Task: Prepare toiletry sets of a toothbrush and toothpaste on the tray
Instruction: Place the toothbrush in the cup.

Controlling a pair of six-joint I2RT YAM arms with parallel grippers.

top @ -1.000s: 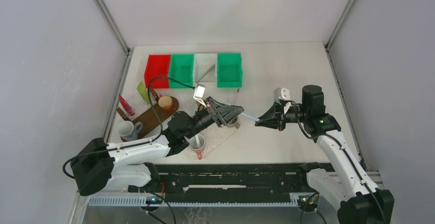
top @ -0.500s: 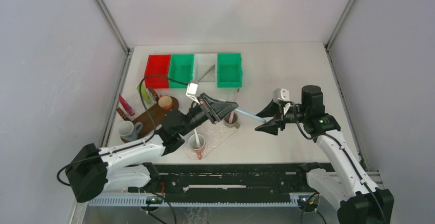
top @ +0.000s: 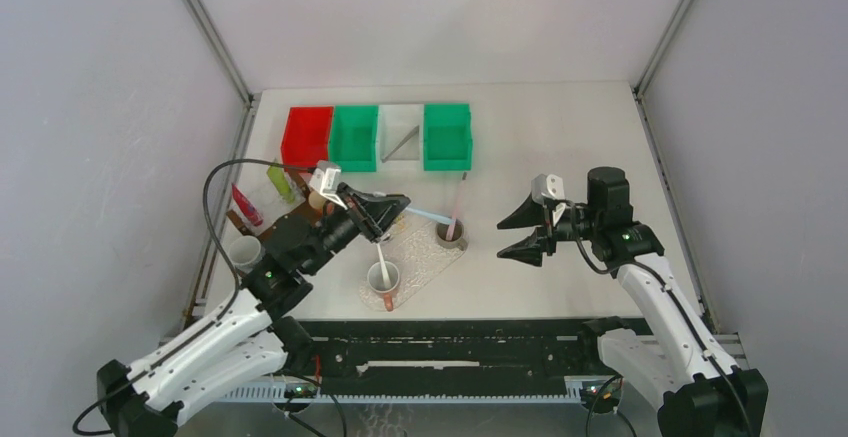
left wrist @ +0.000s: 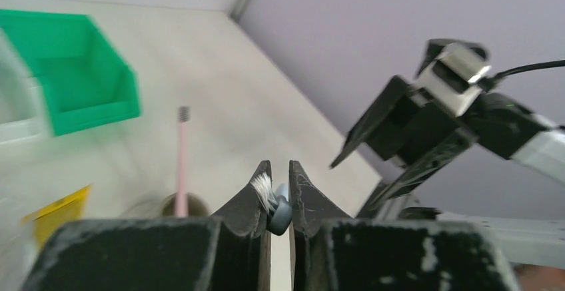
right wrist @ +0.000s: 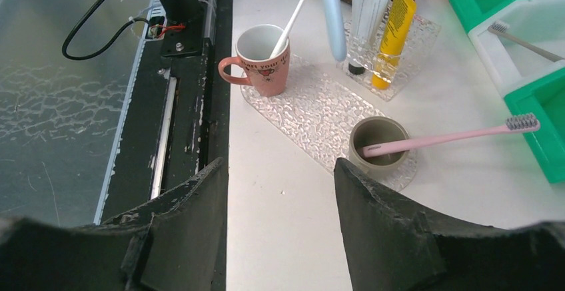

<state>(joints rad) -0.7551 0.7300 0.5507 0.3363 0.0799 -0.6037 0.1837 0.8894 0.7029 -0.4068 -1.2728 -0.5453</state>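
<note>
Our left gripper [left wrist: 278, 168] is pinching the blue toothbrush [right wrist: 332, 18] by its head. The bristles are caught between the fingers and the handle runs out ahead. Our right gripper [right wrist: 278, 166] stands spread and holds nothing, well apart beyond the handle's tip.

We judge the step in hand to be setting this brush down beside a tube to make a set. Since we hold it by the head, we should bring the handle end down first and slowly. It must stay clear of the white toothbrush [right wrist: 293, 11] to one side, and we should let go only once the handle rests. The right gripper is best kept off to the side.

Just below the handle, a white tube [right wrist: 370, 4] and a yellow tube [right wrist: 392, 34] stand upright, touching. A clear holder carries them. Near them on the tray [right wrist: 313, 114], the pink mug [right wrist: 263, 64] holds the white toothbrush. The olive cup [right wrist: 373, 161] holds a pink toothbrush [right wrist: 453, 136] that leans out far over its rim.

Farthest ahead on the bench, the white bin [top: 392, 127] holds a grey toothbrush [top: 405, 142]. It stands between two green bins [top: 353, 135], with a red bin [top: 305, 137] at the end.
</note>
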